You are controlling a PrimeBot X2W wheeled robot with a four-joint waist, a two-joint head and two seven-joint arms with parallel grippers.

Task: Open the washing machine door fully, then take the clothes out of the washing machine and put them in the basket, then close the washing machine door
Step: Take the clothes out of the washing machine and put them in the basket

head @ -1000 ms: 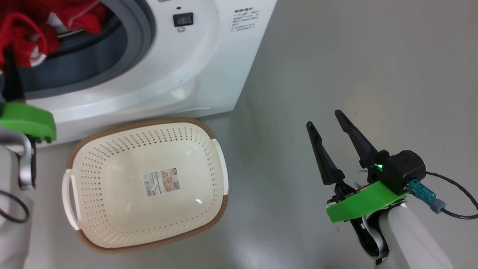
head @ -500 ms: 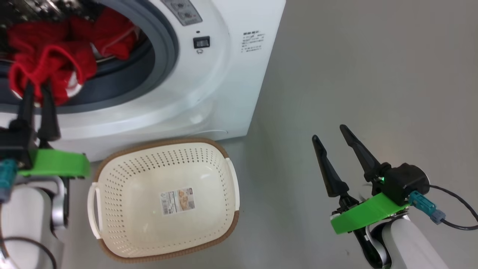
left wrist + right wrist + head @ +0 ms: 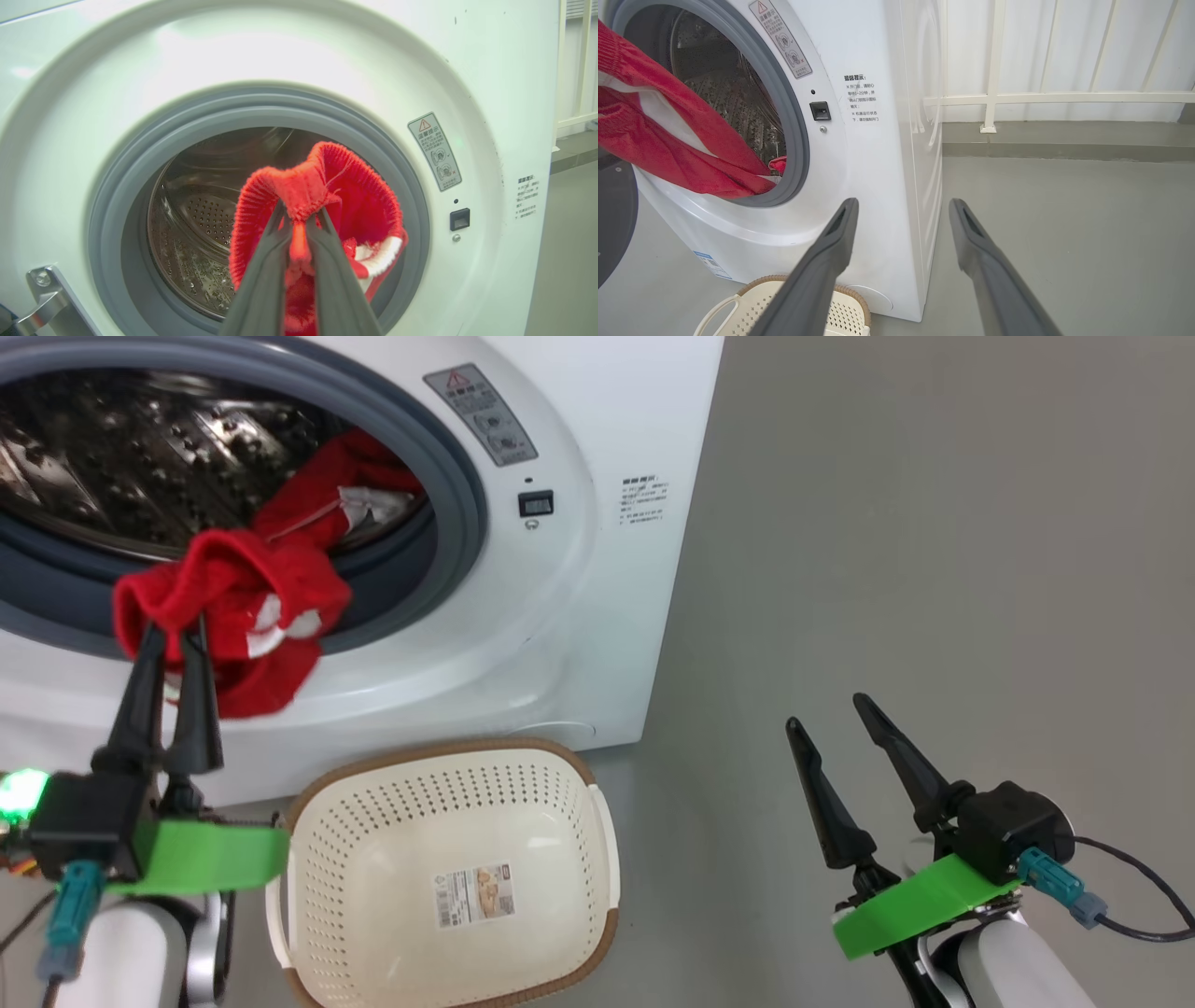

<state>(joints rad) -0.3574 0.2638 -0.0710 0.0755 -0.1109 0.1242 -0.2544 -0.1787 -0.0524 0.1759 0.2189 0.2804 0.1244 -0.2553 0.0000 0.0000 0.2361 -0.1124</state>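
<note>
The left fingers (image 3: pixel 198 709) are pinched shut on the soft red clothes with white bits (image 3: pixel 252 588). They hold them at the mouth of the big white washing machine (image 3: pixel 597 420). The cream plastic basket with holes (image 3: pixel 373 821) sits on the floor just below, ready to catch them. The right fingers (image 3: pixel 822 793) are spread wide and hold nothing, off to the side out of the way.

Floor (image 3: pixel 943 504): smooth grey, faint sheen | Wall (image 3: pixel 1120 42): white, vertically panelled | Railing (image 3: pixel 993 65): cream posts, one horizontal bar, before the wall | Kerb (image 3: pixel 1064 135): grey ledge under the railing | Light: soft, even
</note>
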